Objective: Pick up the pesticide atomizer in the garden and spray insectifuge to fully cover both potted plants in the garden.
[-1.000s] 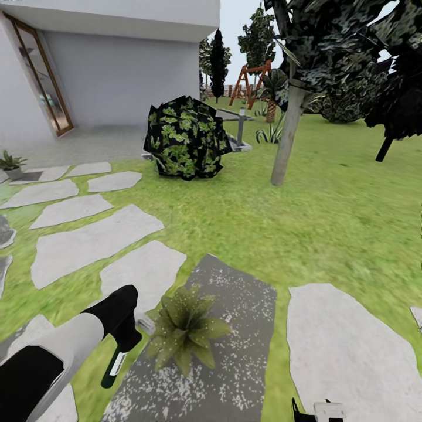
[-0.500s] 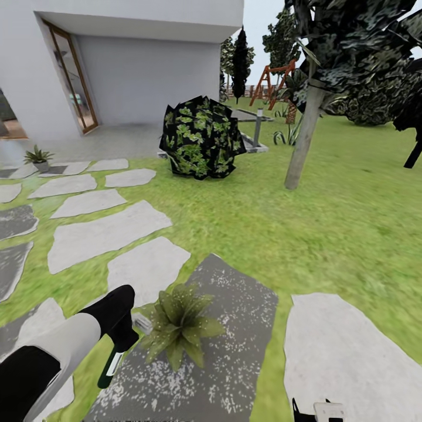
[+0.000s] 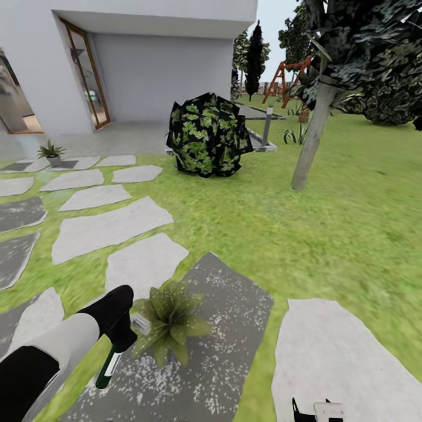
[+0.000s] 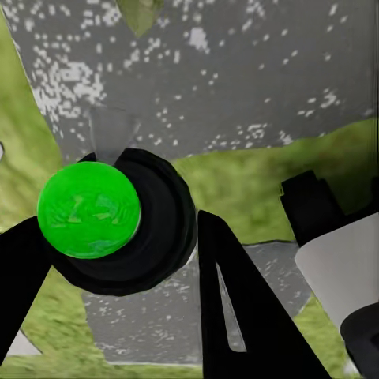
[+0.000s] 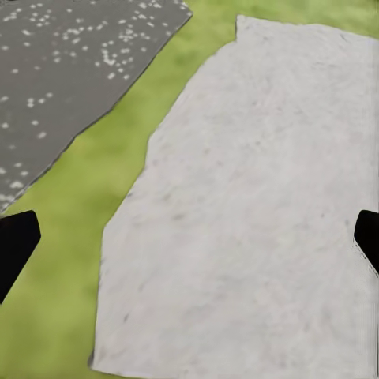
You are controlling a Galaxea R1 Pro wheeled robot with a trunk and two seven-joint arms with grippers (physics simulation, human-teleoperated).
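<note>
Two stepping stones under us on the garden lawn (image 3: 328,223): dark speckled stone (image 3: 228,351), pale stone (image 3: 346,357). One potted plant (image 3: 169,321) sits on the dark stone, another (image 3: 51,152) far off. Our left gripper (image 3: 120,328) clamps the pesticide atomizer (image 3: 111,363) beside the near plant. Our right gripper (image 5: 189,237) hangs wide open.

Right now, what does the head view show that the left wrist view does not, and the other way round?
Head view alone: the near plant whole, a far plant by the house, a bush. Left wrist view alone: the atomizer's green round end, between the black jaws of the left gripper. Both: the atomizer, the speckled dark stone and grass.
</note>
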